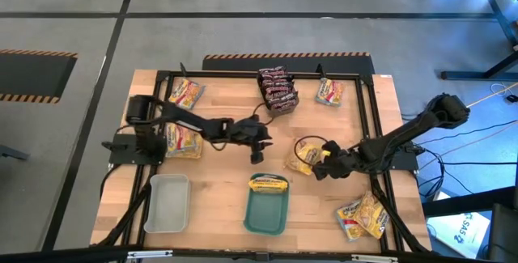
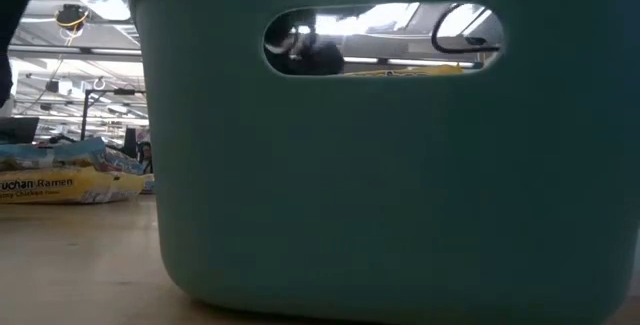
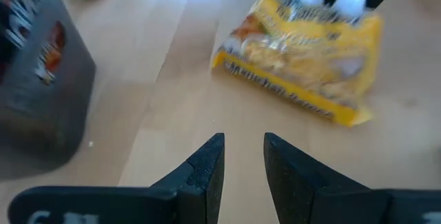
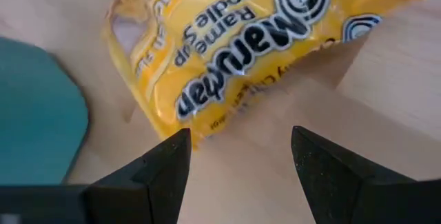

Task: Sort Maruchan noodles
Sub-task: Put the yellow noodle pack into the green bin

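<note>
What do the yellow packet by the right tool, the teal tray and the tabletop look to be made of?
Yellow packet: thin glossy plastic film, crinkled, catching glints.
Teal tray: probably moulded plastic, smooth matte walls with rounded corners.
Tabletop: light wood, with visible plank seams and grain; finish unclear.

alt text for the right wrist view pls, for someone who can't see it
A yellow Maruchan ramen packet lies crinkled on the light wooden table, just ahead of the right gripper, whose two dark fingers stand open with nothing between them. The edge of a teal tray shows beside the packet.
</note>
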Available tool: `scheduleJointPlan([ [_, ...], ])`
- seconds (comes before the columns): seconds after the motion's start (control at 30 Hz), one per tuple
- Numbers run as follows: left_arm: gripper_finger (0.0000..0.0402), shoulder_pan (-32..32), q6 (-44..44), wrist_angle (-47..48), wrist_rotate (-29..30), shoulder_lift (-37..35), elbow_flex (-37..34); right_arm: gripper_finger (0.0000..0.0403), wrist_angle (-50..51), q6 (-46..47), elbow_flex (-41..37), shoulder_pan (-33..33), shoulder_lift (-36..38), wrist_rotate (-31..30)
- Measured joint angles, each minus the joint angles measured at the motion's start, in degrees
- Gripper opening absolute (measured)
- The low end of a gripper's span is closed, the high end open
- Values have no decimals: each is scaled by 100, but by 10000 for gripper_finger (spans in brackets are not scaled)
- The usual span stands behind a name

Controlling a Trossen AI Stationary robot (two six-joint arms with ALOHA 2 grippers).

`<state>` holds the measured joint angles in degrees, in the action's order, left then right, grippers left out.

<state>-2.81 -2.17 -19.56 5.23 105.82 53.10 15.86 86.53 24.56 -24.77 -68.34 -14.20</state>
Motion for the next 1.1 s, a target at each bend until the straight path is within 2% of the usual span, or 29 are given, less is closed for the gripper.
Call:
scheduleJointPlan([
  [0.13, 96, -34, 66, -100, -2, 531, 323, 234, -869, 192, -420, 0, 0, -291],
  [0.37, 96, -10, 284, -111, -52, 1018, 670, 234, -1395, 511, -849, 0, 0, -792],
  [0.63, 96, -10, 567, -169, -50, 1027, 686, 234, -2361, 361, -1194, 2, -7, -1431],
  [0.9, 96, -17, 578, -313, -344, 1027, 686, 234, -2639, 364, -1400, 4, -13, -1890],
  [1.1, 96, -19, 579, -363, -369, 1027, 686, 234, -2789, 386, -1401, 4, -135, -1830],
])
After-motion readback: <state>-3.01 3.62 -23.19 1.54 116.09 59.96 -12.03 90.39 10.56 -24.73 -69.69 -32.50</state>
